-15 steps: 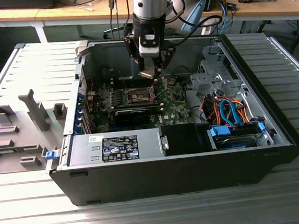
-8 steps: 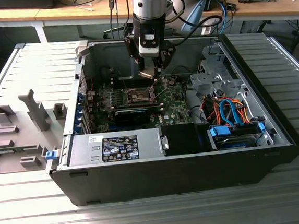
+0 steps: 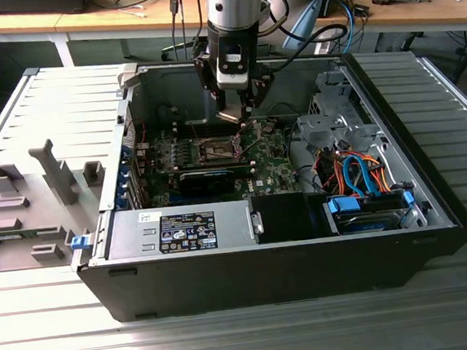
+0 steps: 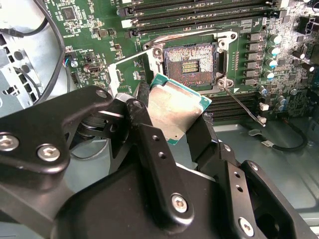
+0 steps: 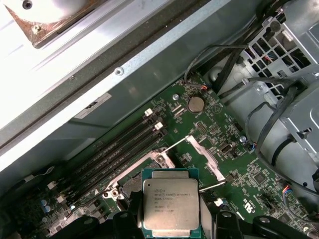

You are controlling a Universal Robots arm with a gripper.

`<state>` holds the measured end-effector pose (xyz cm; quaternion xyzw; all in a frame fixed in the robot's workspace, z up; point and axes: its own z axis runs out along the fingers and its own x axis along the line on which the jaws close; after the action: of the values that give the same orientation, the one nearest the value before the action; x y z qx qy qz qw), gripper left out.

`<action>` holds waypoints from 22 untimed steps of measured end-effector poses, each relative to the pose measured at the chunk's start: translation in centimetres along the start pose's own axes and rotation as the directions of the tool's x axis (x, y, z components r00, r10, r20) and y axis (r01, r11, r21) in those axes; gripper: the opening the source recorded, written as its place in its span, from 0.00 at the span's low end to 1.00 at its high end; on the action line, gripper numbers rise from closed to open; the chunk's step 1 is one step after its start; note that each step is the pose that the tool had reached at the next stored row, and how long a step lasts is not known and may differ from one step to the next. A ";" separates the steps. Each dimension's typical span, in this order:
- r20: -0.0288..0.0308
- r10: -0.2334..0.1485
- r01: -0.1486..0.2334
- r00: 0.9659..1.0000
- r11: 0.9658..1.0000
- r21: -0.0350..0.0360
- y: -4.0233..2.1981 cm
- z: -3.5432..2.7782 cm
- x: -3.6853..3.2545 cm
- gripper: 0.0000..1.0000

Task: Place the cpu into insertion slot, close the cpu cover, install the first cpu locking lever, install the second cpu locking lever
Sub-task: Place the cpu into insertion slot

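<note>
cpu [image 4: 175,107] clamped by its edges between the two black fingers [image 4: 144,132] of the gripper [image 3: 242,113], metal top facing up and tilted, held clear of the board and not seated. Just past the fingertips sits the insertion slot [image 4: 190,62], uncovered, dark contact field exposed. The cpu cover [image 5: 207,157] stands swung up beside the socket, and a thin wire locking lever [image 4: 242,105] sticks out unlatched from the socket corner nearest the gripper. Beyond the socket from the tool run long black memory slots [image 4: 199,12]; a row of capacitors [image 4: 271,50] lines one side. The first wrist view adds a coin battery [image 5: 196,104], black cables [image 5: 264,124] and a perforated metal drive cage [image 5: 279,59] off to the gripper's side. The exterior view shows the arm reaching down into the open computer case [image 3: 429,166], with the power supply [image 3: 181,229] and blue and orange cables [image 3: 364,176] well apart from the gripper.
</note>
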<state>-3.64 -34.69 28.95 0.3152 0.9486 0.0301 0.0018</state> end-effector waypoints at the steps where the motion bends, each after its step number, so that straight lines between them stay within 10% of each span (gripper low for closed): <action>1: 0.000 0.001 -0.001 1.000 1.000 0.000 0.00 0.00 0.00 0.55; 22: 0.001 0.014 -0.014 1.000 1.000 0.000 0.00 0.00 0.00 0.55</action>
<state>-3.64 -34.70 28.95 0.3221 0.9462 0.0300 0.0021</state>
